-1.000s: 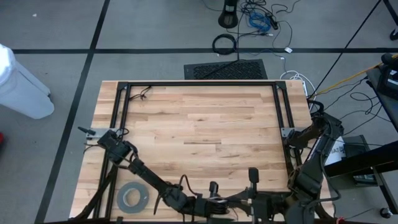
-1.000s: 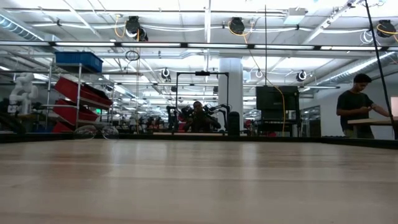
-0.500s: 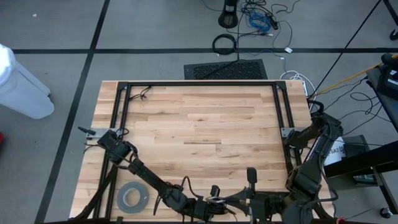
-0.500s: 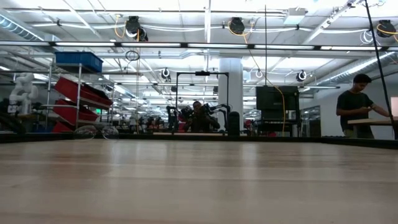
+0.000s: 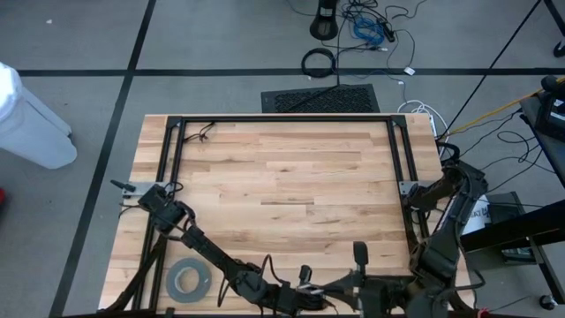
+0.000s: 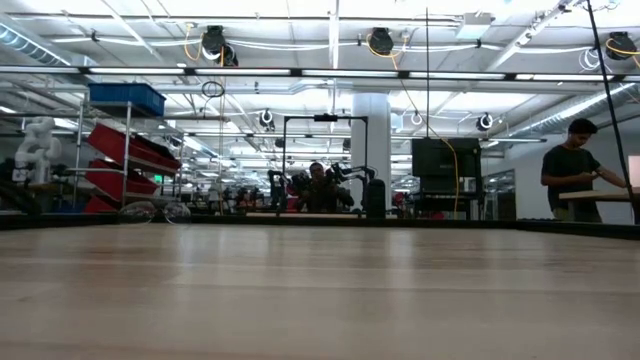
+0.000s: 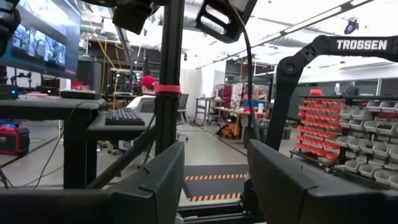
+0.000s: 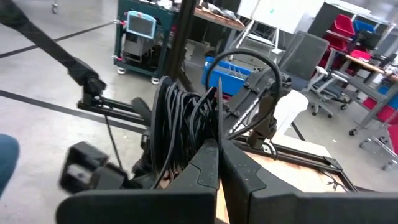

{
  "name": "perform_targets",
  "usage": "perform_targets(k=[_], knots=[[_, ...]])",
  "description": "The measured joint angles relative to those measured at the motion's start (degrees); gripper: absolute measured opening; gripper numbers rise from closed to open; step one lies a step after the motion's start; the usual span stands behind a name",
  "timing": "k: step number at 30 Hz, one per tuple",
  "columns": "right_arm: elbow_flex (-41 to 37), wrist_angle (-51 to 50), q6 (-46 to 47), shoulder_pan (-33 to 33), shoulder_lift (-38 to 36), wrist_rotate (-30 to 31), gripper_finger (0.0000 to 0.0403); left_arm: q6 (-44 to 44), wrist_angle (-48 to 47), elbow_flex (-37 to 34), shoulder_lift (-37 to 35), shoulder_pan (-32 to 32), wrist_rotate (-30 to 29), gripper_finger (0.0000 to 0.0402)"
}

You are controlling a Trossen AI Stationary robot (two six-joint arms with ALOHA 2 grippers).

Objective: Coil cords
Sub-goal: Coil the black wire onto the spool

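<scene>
**Bench.** The wooden bench (image 5: 282, 177) carries a black frame around its edge. Seen from above, both arms reach in to the 6 o'clock edge and meet there.

**Left pincer** (image 7: 214, 180). It sits at the 6 o'clock edge, slightly toward 5. The fingers stand moderately apart. Its own camera shows nothing between them, only the floor and a black post beyond.

**Right pincer** (image 8: 219, 155). It is also at the 6 o'clock edge, just beside the left one. The fingers are pressed together with no gap. The thin rim of a black spool rises from the line where the tips meet. Whether it is pinched there cannot be told.

**Cord** (image 8: 177, 130). This is dark cord wound on the black spool, just beyond the right pincer's tips at the 6 o'clock edge. What carries it cannot be made out, and it is not distinguishable in the overhead view.

**Other items.**
- A grey tape roll (image 5: 188, 281) lies flat at 7 o'clock, close beside the left arm.
- A short dark wire (image 5: 205, 132) lies at 11 o'clock, against the frame.
- The table-level view shows bare bench top. A person (image 6: 573, 165) stands at a desk far behind it.
</scene>
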Motion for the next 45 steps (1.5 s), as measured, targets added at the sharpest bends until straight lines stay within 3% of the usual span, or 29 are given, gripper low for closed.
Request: perform_targets(k=[9, 37, 45], knots=[[0.0, 0.9, -0.2, 2.0, -0.6, 0.2, 0.0, 0.2, 0.0, 0.0, -0.1, -1.2, -1.3, 0.0183], [0.0, 1.0, 0.3, -0.1, 0.7, -0.2, 0.0, -1.5, 0.2, 0.0, -0.2, -1.8, -7.1, 0.0182], [0.0, 1.0, 0.3, -0.5, 0.7, -0.2, 0.0, -1.5, -1.1, 0.0, -0.2, -1.8, -7.5, 0.0138]])
